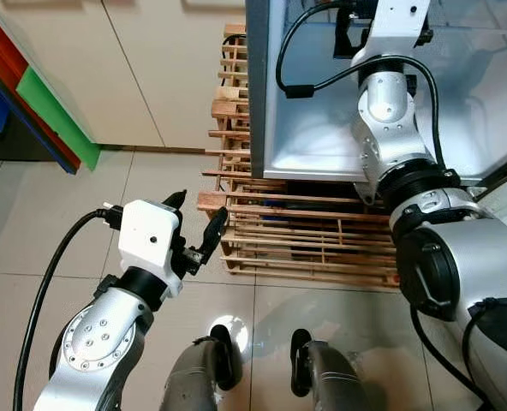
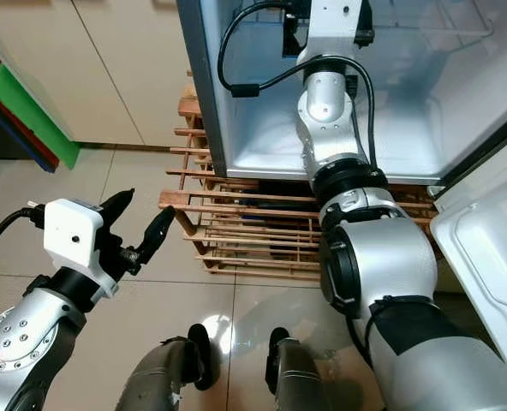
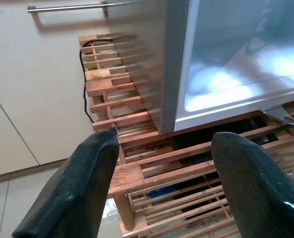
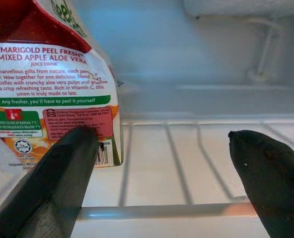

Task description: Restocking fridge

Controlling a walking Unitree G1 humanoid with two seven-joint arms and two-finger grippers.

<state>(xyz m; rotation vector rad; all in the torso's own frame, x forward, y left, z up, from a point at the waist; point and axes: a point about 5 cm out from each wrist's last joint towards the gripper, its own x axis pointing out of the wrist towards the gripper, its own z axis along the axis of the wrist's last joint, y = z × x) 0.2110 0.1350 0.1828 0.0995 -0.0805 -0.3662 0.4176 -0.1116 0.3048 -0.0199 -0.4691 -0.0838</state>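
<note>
The red-and-white cardboard juice carton point(image 4: 52, 94) stands on the white wire fridge shelf point(image 4: 186, 163); the right hand point(image 4: 162, 168), fingers apart, could knock it over; left hand point(image 1: 198, 227) hangs open.

Fridge point(image 1: 322, 128) stood on a wooden pallet point(image 1: 305, 240), juice carton point(image 4: 52, 99) upright on a wire shelf point(image 4: 186, 163) inside it, cabinets point(image 1: 151, 68) to the left behind the pallet.

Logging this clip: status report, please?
Right gripper open inside fridge; juice carton upright on shelf beyond one finger. Left gripper open, empty, over floor by wooden pallet. No obstruction.
</note>
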